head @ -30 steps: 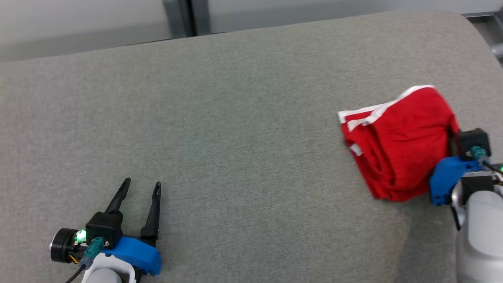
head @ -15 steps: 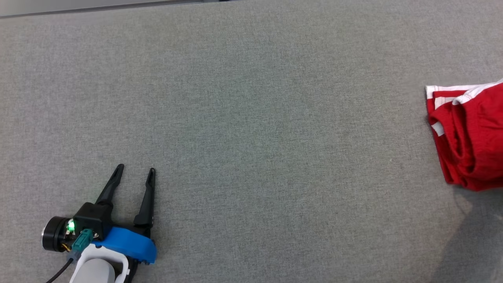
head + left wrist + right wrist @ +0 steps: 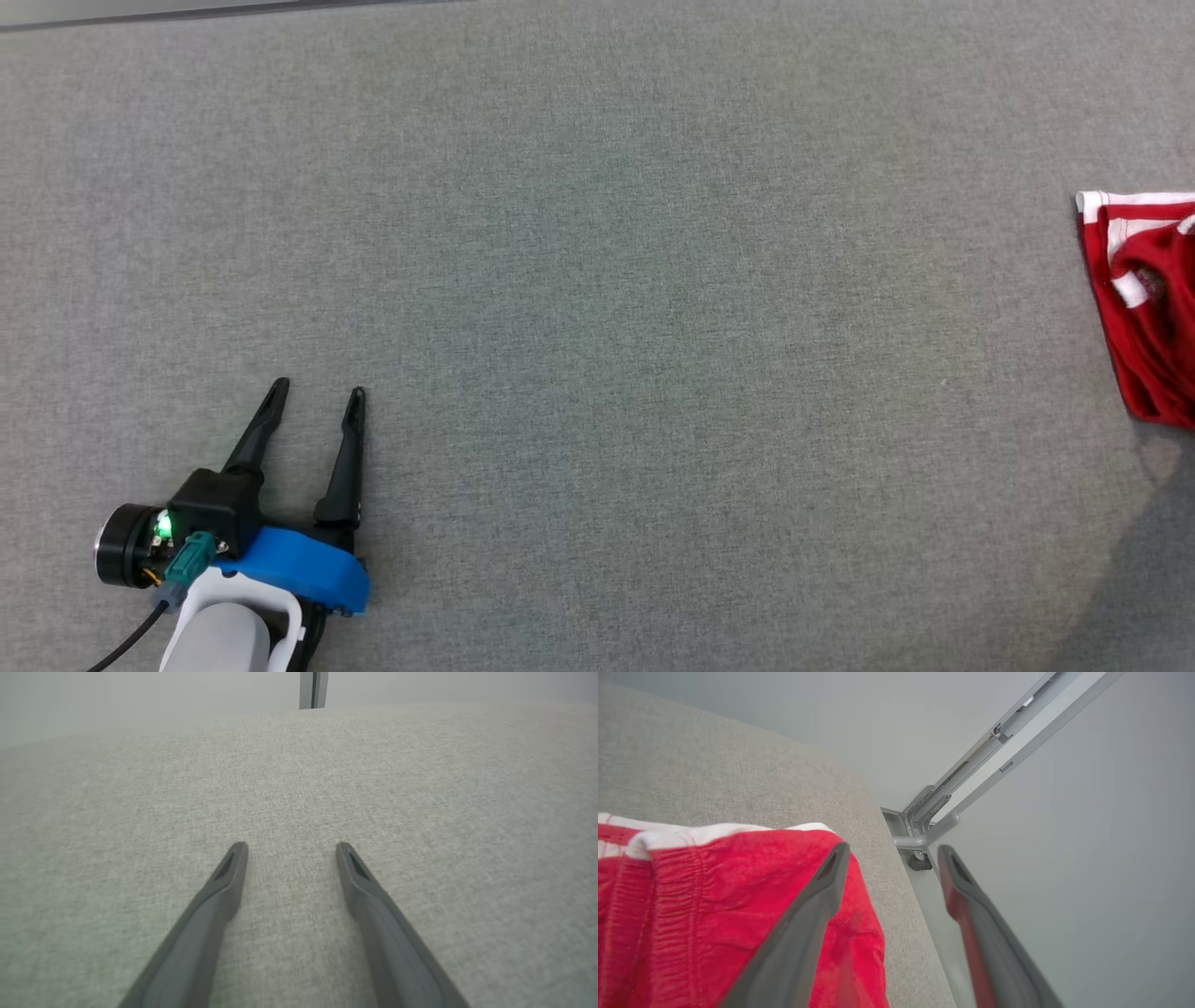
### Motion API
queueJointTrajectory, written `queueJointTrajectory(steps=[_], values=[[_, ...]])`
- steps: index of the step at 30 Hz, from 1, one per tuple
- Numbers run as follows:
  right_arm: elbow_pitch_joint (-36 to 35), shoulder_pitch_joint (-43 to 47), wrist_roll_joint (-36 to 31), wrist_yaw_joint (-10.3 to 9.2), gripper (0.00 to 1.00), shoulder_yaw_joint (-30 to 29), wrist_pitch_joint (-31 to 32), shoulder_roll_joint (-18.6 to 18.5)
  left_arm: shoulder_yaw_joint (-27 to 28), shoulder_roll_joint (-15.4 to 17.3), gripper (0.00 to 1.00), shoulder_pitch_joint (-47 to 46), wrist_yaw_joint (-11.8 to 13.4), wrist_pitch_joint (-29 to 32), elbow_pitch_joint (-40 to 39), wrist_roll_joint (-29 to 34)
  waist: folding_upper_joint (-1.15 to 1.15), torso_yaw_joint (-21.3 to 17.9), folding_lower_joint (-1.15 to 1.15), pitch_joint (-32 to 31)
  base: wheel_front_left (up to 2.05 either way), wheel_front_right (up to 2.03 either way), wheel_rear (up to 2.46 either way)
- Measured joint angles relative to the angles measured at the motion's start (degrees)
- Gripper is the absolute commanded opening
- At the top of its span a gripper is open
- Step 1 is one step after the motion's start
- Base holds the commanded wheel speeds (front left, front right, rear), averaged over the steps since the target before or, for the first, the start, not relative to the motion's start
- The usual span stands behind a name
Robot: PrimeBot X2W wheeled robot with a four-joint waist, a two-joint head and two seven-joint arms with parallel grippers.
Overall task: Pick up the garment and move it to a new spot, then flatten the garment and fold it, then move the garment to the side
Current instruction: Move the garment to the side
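At far right of the head frame, near the rim of the grey woven-cloth surface (image 3: 597,280): folded red fabric garment (image 3: 1158,364) with white trim. Dark two-fingered left gripper (image 3: 318,388) at lower left and right gripper (image 3: 892,848) at the garment's edge both spread apart, empty. Could snag a fold on withdrawal, dragging it off the rim.

Garment (image 3: 1144,308) cropped, partly covered
Its right part is cut off by the head view's edge; below its white band, cloth is hidden by a finger (image 3: 798,938) of the right gripper (image 3: 893,849).
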Motion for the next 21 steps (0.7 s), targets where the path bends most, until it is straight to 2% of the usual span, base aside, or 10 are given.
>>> queueJointTrajectory(steps=[3, 5, 8, 11, 13, 14, 17, 21], values=[[2.09, -2.62, 0.00, 0.00, 1.00, 1.56, -2.24, -0.09, 0.58, -0.30, 1.00, 0.00, 0.01, 0.01, 0.37, 0.00, 0.00, 0.27, 0.00, -0.69, 0.00, 0.00, 0.00], [3.48, -4.82, 0.02, 0.00, 1.00, 2.49, -2.76, 1.69, 1.14, -0.66, 1.00, 0.02, 0.01, 0.02, 0.58, 0.01, 0.00, 0.48, 0.01, -1.36, 0.00, 0.00, 0.00], [-0.87, -6.00, 3.04, 0.00, 1.00, 8.12, -2.87, 7.26, 2.07, -1.22, 1.00, 0.09, 0.03, 0.10, 0.94, 0.40, 0.00, 0.89, 0.01, -2.61, 0.00, 0.00, 0.00], [-5.89, -2.71, 6.91, 0.01, 1.00, 13.03, -2.87, 12.59, 3.49, -2.01, 1.00, 0.52, 0.07, 0.10, 1.32, 1.40, 0.01, 1.51, 0.01, -4.50, 0.00, 0.00, 0.00], [-8.83, 1.49, 8.79, 0.00, 1.00, 16.71, -2.88, 13.69, 4.28, -3.00, 1.00, 1.15, 0.18, 0.10, 1.46, 2.03, 0.00, 1.96, 0.00, -6.01, 0.00, 0.00, 0.00], [-9.87, 3.43, 10.56, 0.00, 1.00, 18.16, -2.88, 13.86, 4.67, -3.46, 1.00, 1.40, 0.22, 0.10, 1.54, 2.26, 0.00, 2.24, 0.00, -6.80, 0.00, 0.00, 0.00], [-9.88, 8.42, 21.48, -0.01, 1.00, 24.95, -2.88, 13.72, 5.54, -4.50, 1.00, 1.73, 0.44, 0.10, 1.85, 3.03, 0.00, 3.30, 0.00, -9.09, 0.00, 0.00, 0.00], [-11.66, 16.01, 29.77, -0.01, 1.00, 30.51, -2.88, 14.02, 6.51, -5.09, 1.00, 2.98, 0.62, 0.10, 2.54, 4.14, 0.00, 4.32, 0.00, -11.78, 0.00, 0.00, 0.00]])
